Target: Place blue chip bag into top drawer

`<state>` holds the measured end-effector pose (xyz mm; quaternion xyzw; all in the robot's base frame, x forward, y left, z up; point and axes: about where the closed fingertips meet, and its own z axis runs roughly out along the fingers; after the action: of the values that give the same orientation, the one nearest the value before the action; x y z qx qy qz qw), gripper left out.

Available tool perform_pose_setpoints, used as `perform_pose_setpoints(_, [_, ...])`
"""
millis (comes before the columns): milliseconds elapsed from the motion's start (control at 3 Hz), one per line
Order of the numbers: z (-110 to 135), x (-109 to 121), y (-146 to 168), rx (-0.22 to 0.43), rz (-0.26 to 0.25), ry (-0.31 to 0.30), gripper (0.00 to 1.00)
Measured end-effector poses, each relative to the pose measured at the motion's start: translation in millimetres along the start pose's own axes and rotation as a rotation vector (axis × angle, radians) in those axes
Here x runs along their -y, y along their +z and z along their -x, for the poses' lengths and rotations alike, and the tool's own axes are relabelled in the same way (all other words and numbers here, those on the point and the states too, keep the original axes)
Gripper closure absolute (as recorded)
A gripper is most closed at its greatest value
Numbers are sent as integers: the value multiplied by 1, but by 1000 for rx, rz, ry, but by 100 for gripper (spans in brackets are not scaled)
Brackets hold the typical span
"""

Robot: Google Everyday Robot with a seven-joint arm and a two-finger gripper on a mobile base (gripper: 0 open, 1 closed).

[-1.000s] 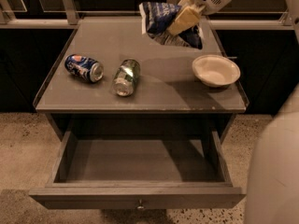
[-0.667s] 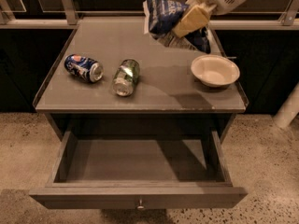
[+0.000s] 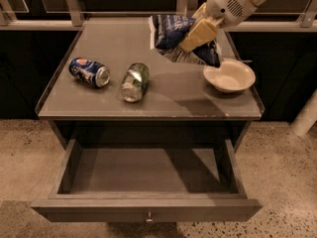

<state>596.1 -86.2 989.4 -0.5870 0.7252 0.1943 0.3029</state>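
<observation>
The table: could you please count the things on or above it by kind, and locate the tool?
Cans: 2 (blue can, green can)
Bowl: 1
Bag: 1, gripped by the tool over the table's back right
Total: 4

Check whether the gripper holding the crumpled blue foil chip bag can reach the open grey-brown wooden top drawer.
Probably yes. The gripper, shut on the blue chip bag over the table, has the top drawer pulled out in front; the green can and white bowl leave a gap.
</observation>
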Motion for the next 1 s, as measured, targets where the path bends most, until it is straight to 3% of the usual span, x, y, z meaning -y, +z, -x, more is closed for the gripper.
perform_pose_setpoints(333, [0, -12, 4, -8, 9, 5, 100])
perform_pose_setpoints(667, [5, -48, -18, -7, -55, 61, 100])
perform_pose_setpoints(1000, [3, -103, -35, 2, -109, 136, 100])
